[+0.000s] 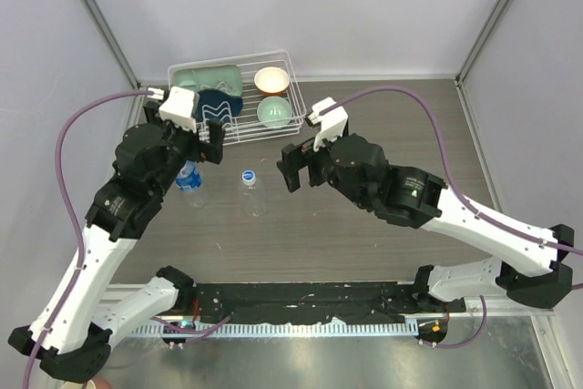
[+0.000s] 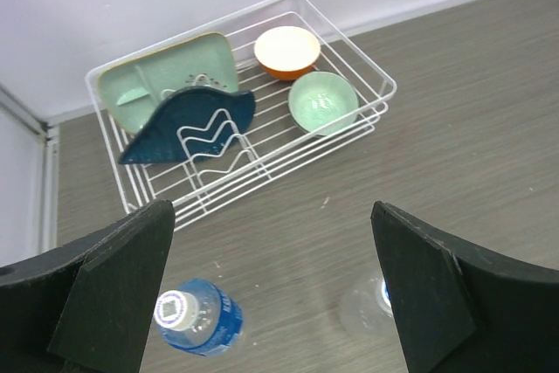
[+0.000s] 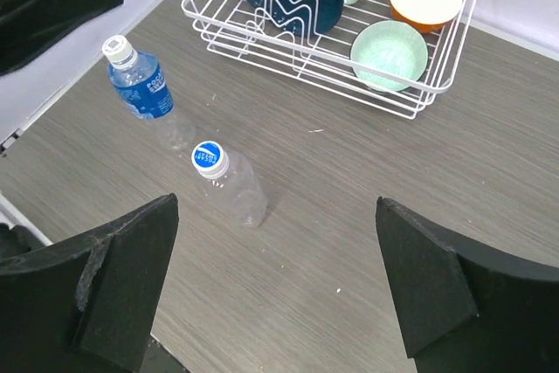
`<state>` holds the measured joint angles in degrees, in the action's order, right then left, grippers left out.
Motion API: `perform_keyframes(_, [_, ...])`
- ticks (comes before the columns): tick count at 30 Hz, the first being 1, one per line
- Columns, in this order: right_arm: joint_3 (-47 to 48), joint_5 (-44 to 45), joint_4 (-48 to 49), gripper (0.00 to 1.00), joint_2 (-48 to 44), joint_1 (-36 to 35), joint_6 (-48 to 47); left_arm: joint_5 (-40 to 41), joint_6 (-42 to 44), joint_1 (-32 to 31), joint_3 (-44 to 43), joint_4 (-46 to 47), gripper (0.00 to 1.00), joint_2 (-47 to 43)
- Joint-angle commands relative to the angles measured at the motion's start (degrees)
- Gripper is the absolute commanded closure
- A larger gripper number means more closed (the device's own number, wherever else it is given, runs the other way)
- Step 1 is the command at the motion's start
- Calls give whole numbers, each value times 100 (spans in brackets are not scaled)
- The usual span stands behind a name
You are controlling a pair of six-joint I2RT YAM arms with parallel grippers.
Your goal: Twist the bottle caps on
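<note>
Left gripper (image 2: 271,246): released, jaws spread wide, nothing between them. Its black fingers (image 2: 113,290) fill both lower corners of the left wrist view and are cut off by the frame edge.
Right gripper (image 3: 278,238): likewise spread and empty, above the table (image 3: 367,207).
Item 1: labelled bottle (image 2: 208,328), blue band, upright at 6 o'clock from the left gripper in the top view, partly tucked under that arm. White cap (image 2: 175,309) sits on the neck.
Item 2: plain bottle (image 3: 238,191), upright, near item 1 at its 3 o'clock and not touching it. Blue-topped cap (image 3: 208,157) in place. Partly hidden behind a finger in the left wrist view.
Tightness of the 2 caps: cannot tell.
Item 3: wire rack (image 2: 371,76), at 12 o'clock on the table, holds orange bowl (image 2: 286,50), green bowl (image 2: 322,102) and divided tray (image 2: 166,76), the tray half-covered by blue plate (image 2: 188,120).
</note>
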<state>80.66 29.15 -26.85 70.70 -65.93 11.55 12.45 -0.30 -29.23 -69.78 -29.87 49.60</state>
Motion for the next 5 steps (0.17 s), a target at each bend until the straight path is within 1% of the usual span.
perform_keyframes(1, [274,-461,-390,0,-91,-43,163,-269,293,356,-142,183,0,32])
perform_keyframes(3, [519,-393,-522,0,-12,-43,128,-348,302,575,-80,183,0,67])
perform_keyframes(5, [669,-86,-794,0,41,-43,119,-497,328,839,-53,200,0,102])
